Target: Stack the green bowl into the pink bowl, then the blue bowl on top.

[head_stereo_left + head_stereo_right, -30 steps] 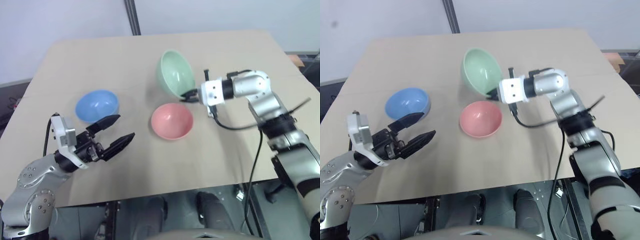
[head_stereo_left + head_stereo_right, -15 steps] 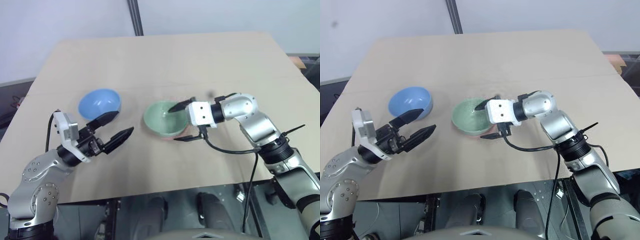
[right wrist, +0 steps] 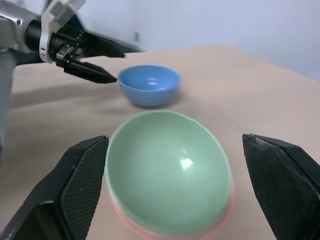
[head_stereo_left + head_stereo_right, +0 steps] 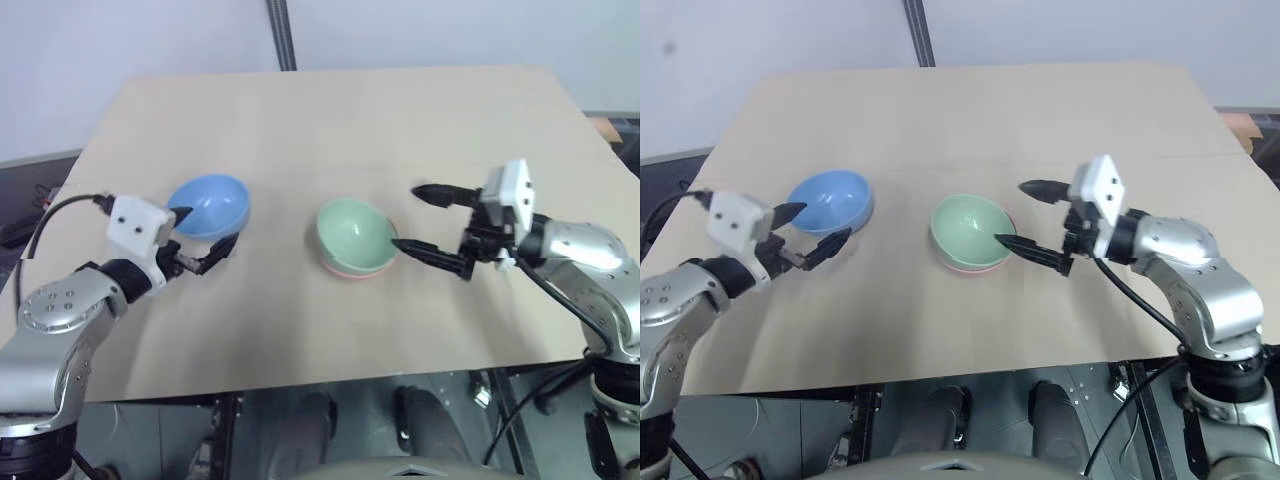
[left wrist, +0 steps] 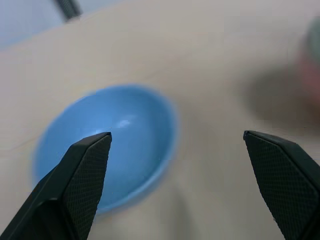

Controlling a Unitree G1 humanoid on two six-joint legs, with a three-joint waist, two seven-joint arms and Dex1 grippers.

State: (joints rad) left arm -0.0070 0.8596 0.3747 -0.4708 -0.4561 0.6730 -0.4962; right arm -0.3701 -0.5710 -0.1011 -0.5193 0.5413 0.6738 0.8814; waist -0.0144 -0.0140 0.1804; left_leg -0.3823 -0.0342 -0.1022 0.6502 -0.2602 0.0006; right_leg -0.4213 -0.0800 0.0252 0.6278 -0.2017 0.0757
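a tan table with a dark pole behind its far edge.

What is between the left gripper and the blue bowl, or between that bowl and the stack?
Nothing visible. The open left gripper sits right beside the blue bowl, and only bare table lies between it and the green bowl nested in the pink bowl.

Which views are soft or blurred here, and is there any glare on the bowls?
Left wrist view: the blue bowl has smeared edges and the far corner is a blur. Right wrist view: the green bowl is crisp, with one small glint inside it. Eye views: even light, soft shadows on the table.
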